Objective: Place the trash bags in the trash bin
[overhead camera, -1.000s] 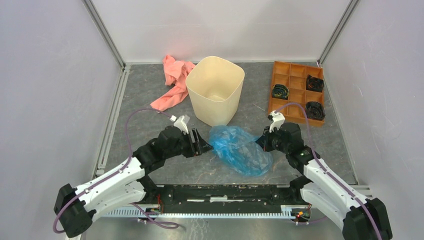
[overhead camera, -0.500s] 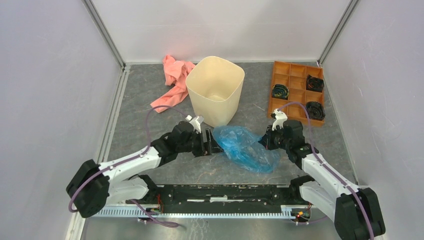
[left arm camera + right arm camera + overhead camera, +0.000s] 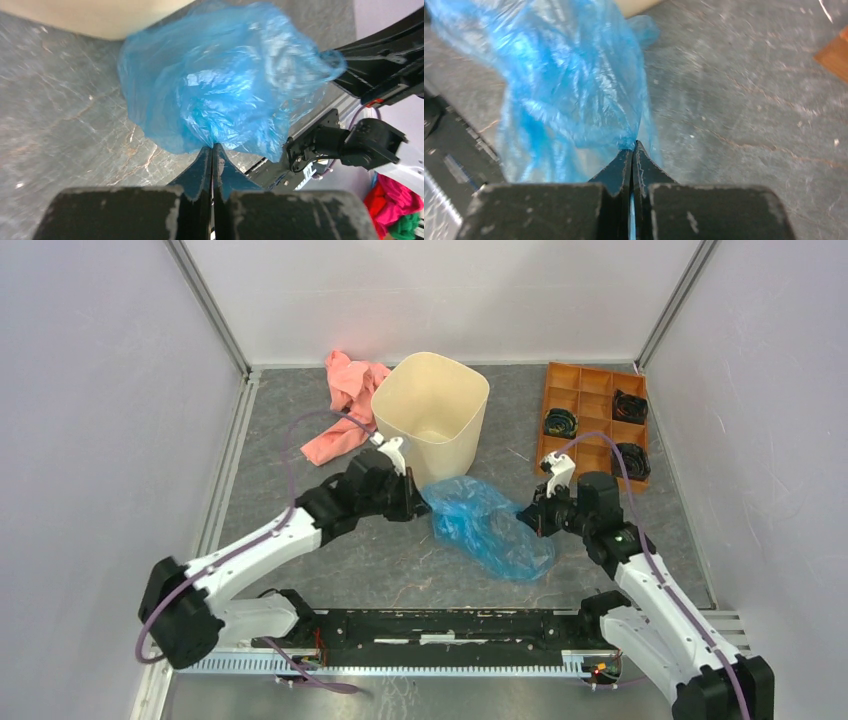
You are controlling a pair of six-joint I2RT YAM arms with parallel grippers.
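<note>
Counted one bag, pinched tight by two claws: left claw at its 9 o'clock, right claw at 3. Lay outside, just at 6 o'clock of one bin.

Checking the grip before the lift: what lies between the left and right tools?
The thin translucent blue plastic trash bag stretches between the left tool and the right tool, each shut on an edge of it. The top view shows this.
</note>
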